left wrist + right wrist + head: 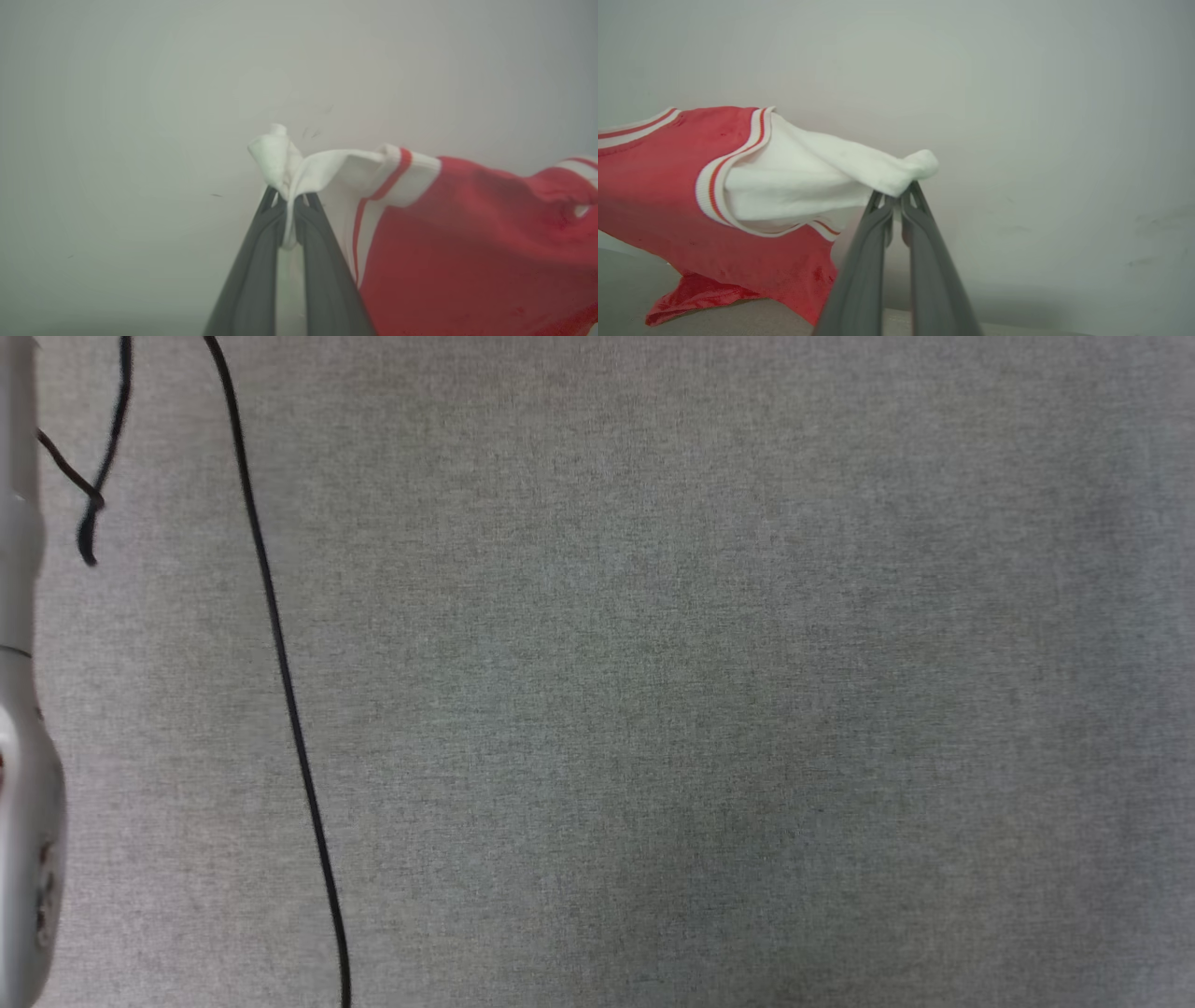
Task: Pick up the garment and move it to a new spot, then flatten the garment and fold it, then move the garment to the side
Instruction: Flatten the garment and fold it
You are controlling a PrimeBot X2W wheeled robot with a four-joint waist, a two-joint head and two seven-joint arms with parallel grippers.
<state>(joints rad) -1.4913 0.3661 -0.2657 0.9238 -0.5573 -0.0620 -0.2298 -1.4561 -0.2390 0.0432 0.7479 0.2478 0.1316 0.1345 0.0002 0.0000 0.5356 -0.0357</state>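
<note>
The garment [467, 233] is a red jersey with white panels and red-and-white trim, lifted in the air. In the left wrist view my left gripper [289, 198] is shut on a bunched white corner of it, and the red body hangs off to the right. In the right wrist view my right gripper [899, 196] is shut on another white corner of the garment [668, 186], which stretches away to the left with its lower red edge drooping onto the grey surface. Both grippers point toward a pale wall.
The head view looks down on a grey fabric-covered surface [653, 709]. A thin black cable [280, 663] runs down its left side, with a second short looped cable [93, 504] at the upper left. A pale robot arm [23, 756] lies along the left edge.
</note>
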